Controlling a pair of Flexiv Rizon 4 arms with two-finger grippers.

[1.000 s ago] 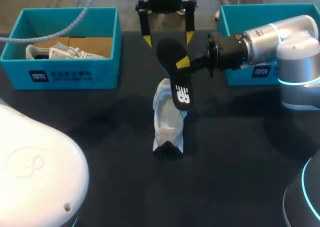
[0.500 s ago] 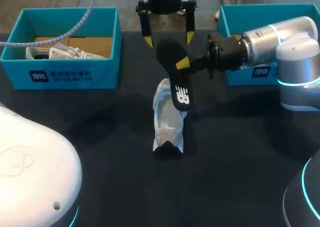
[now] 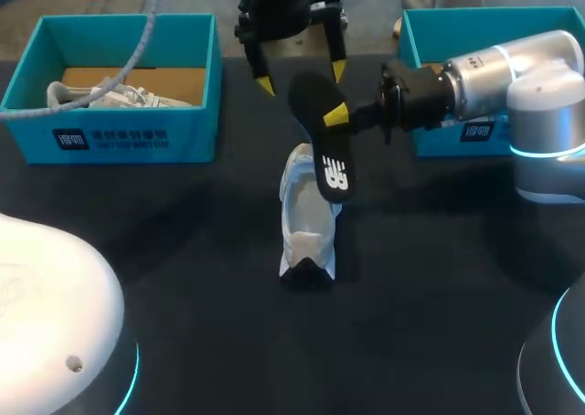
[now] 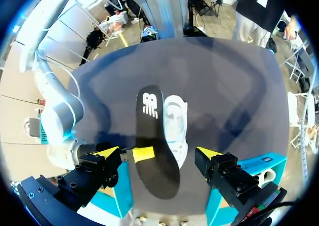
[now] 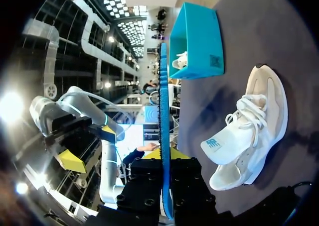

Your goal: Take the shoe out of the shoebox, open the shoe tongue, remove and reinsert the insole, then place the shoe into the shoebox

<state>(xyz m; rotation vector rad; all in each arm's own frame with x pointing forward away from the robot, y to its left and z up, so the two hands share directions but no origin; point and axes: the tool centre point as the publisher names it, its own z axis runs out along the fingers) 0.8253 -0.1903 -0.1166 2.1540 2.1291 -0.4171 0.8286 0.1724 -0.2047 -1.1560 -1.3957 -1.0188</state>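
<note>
The right hand (image 3: 340, 116) is clamped on the edge of the black insole (image 3: 322, 141), holding it in the air above the white shoe (image 3: 306, 228), which sits on the desk (image 3: 439, 278). The left hand (image 3: 300, 75), fingers apart, hangs just beyond. With the insole out, reinserting looks next: line it up with the shoe's opening and slide it in.

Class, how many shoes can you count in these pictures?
2: one shoe mid-table, a second shoe inside the left box. The right box may hide more.
</note>
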